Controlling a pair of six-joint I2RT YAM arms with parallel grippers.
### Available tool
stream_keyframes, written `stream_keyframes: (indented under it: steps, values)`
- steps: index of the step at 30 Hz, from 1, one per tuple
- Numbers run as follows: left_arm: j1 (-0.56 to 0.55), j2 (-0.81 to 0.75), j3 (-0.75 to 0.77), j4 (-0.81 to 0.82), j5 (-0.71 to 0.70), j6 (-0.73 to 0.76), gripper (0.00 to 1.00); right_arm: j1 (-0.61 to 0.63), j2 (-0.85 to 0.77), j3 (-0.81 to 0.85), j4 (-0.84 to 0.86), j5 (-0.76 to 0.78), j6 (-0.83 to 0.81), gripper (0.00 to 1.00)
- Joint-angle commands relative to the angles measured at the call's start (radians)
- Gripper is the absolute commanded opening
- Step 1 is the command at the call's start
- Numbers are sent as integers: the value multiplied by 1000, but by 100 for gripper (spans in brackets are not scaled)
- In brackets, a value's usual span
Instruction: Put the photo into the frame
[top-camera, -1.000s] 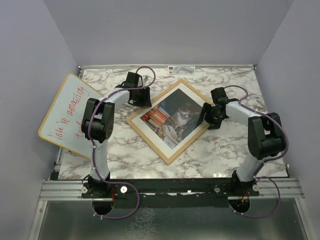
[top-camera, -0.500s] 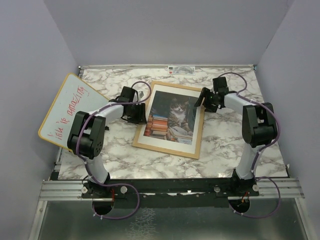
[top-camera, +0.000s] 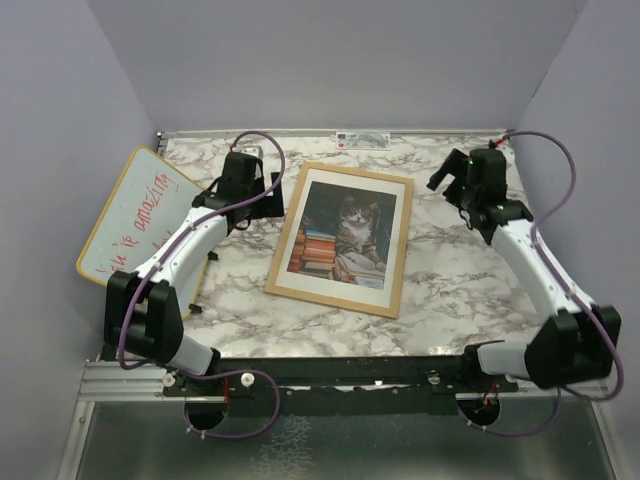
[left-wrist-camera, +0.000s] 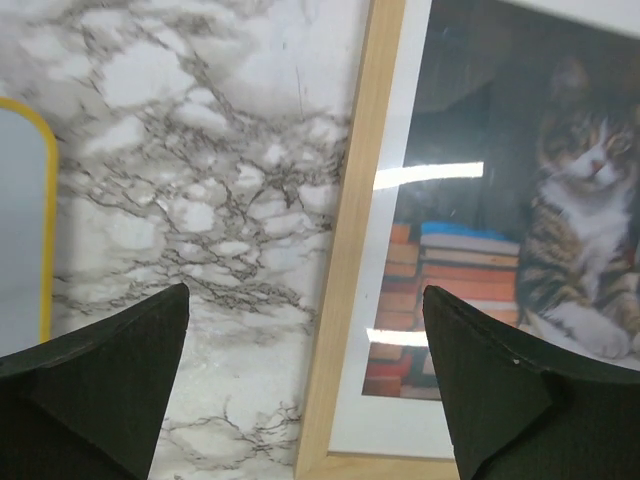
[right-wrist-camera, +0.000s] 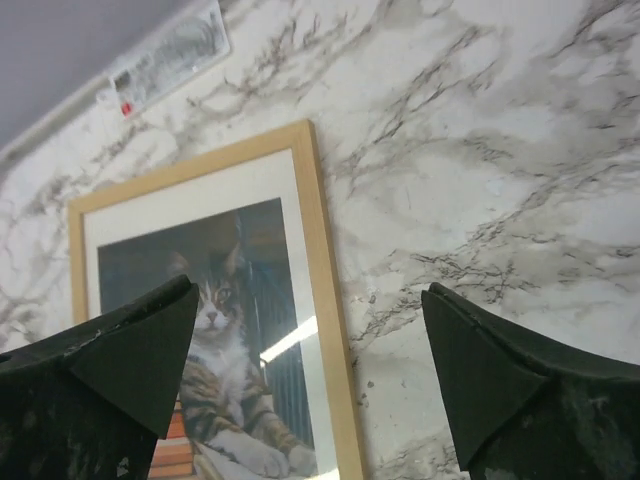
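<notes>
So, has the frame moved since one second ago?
Yes. The frame turned anticlockwise: it lay diagonal to the table's far edge, and now its top side runs almost along that edge.

Centre of the overhead view: the frame (top-camera: 286, 228) is pale honey-coloured wood around the photo (top-camera: 345, 240), which has a white border and shows a grey-brown striped tabby with a white chest beside stacked books in red, orange, blue and cream on a dark background. The table (top-camera: 460, 280) beneath is white marble with grey veining, and at left the whiteboard (top-camera: 130, 215) is white with a yellow-orange rim and red handwriting. The left arm (top-camera: 185, 250) and right arm (top-camera: 535, 265) are white with black joints and purple cables (top-camera: 540, 133), against pale lilac-grey walls (top-camera: 330, 70)
</notes>
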Motion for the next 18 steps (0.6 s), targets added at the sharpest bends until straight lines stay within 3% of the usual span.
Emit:
stream_keyframes:
  steps: [1, 8, 18]
  values:
    - [0, -93, 63, 34, -80, -61, 99, -6, -247, -144, 22, 171, 2, 100]
    - [-2, -272, 21, 157, -117, -123, 99, -6, -577, -251, -6, 321, -13, 100]
    - [-2, -543, -26, 183, -289, -157, 99, -6, -771, -177, -152, 459, -45, 100]
